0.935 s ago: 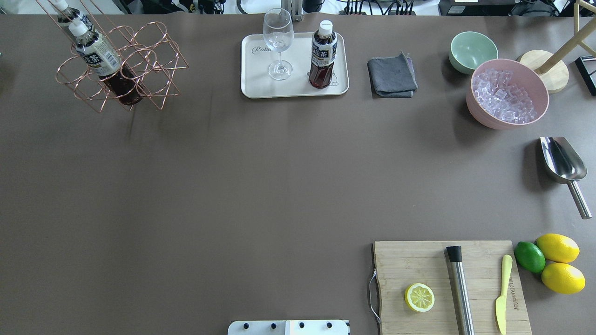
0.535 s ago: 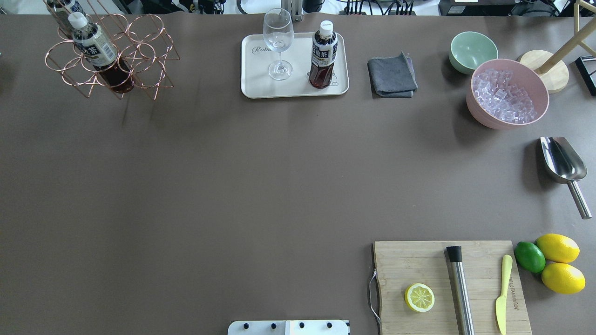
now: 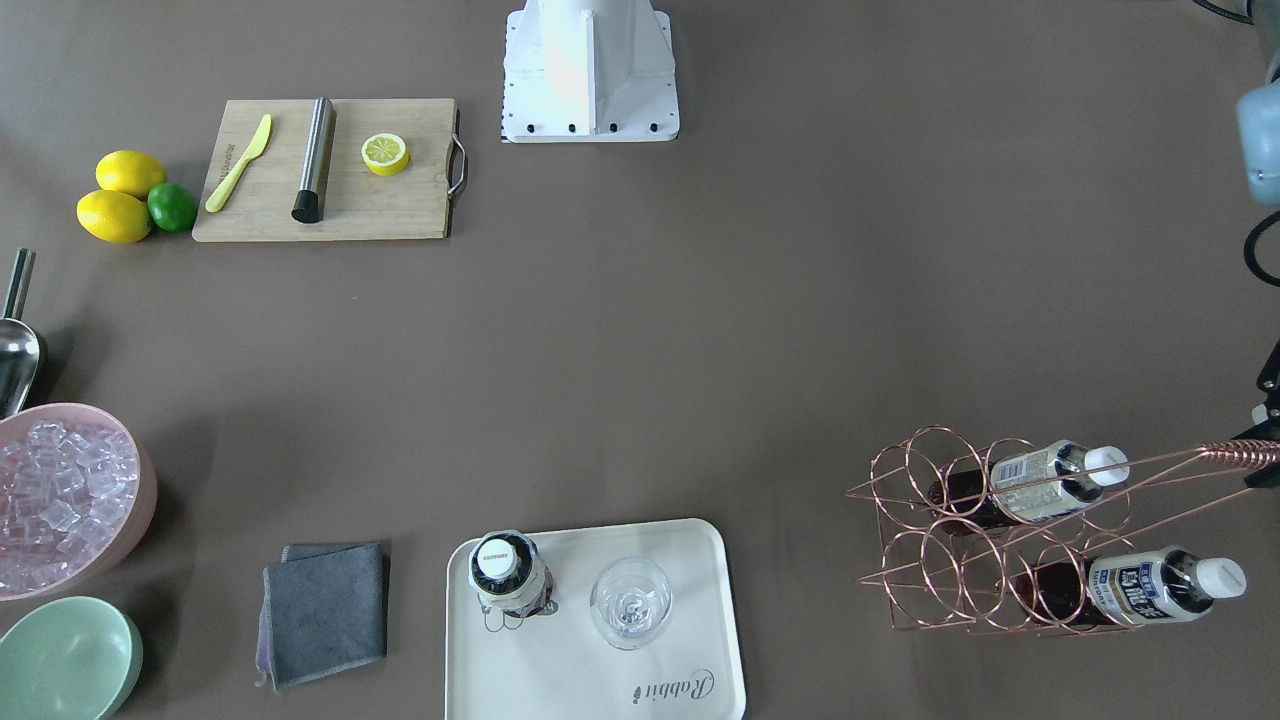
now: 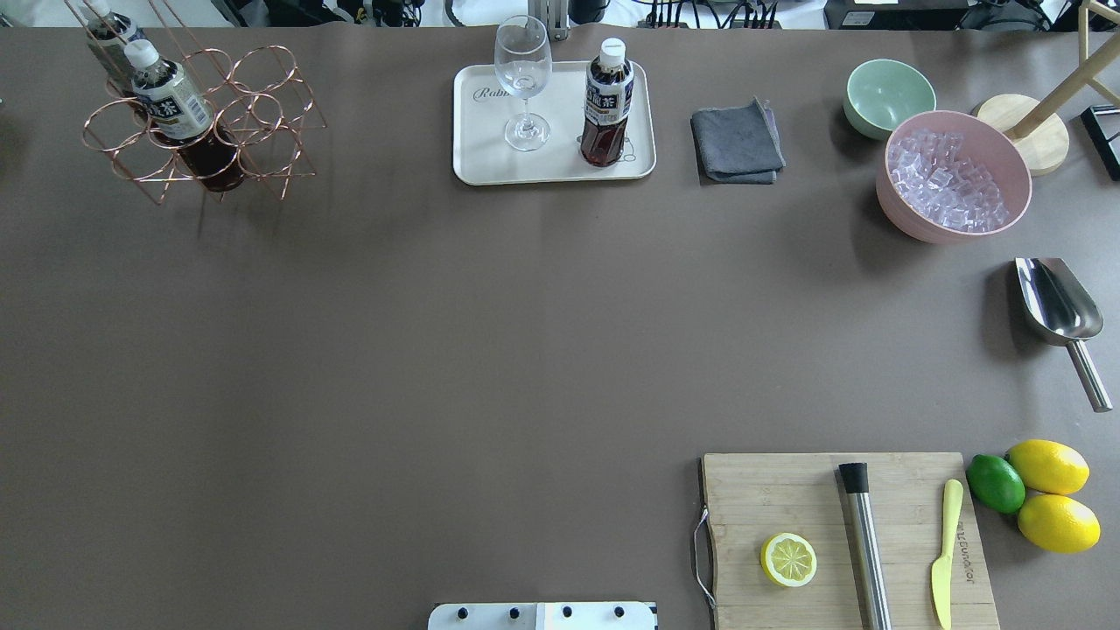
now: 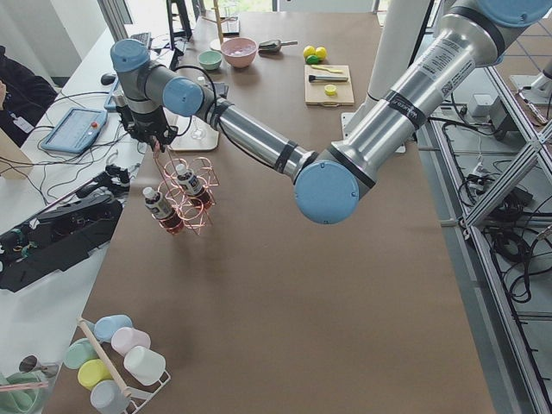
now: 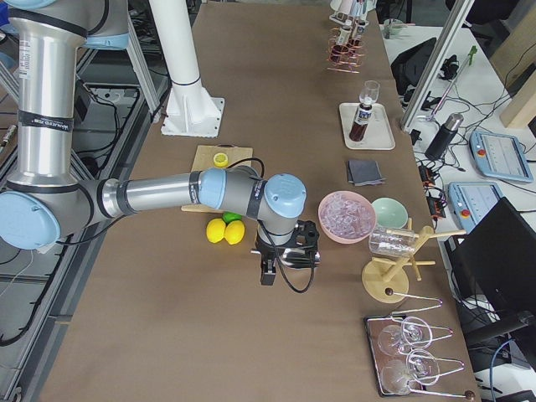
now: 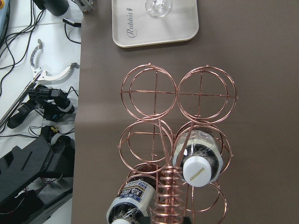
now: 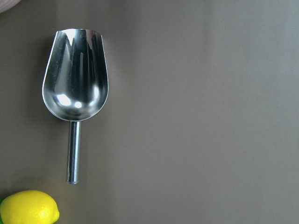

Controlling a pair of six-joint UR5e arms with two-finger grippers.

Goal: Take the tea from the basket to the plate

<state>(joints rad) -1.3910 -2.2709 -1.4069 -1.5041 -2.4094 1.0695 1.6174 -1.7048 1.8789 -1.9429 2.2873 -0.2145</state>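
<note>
One tea point(image 4: 607, 101) stands upright on the plate point(image 4: 490, 162), just beside a wine glass point(image 4: 523, 79). Two more bottles point(image 4: 179, 109) sit tilted in cells of the basket point(image 4: 262, 96), over the far left corner of the surface point(image 4: 437, 350). Left fingers point(image 5: 156, 138) are closed on the coiled handle point(image 7: 166, 196), and the basket hangs below them. Right fingers point(image 6: 267, 270) hover over a metal scoop point(image 8: 77, 74); they are fully open.
</note>
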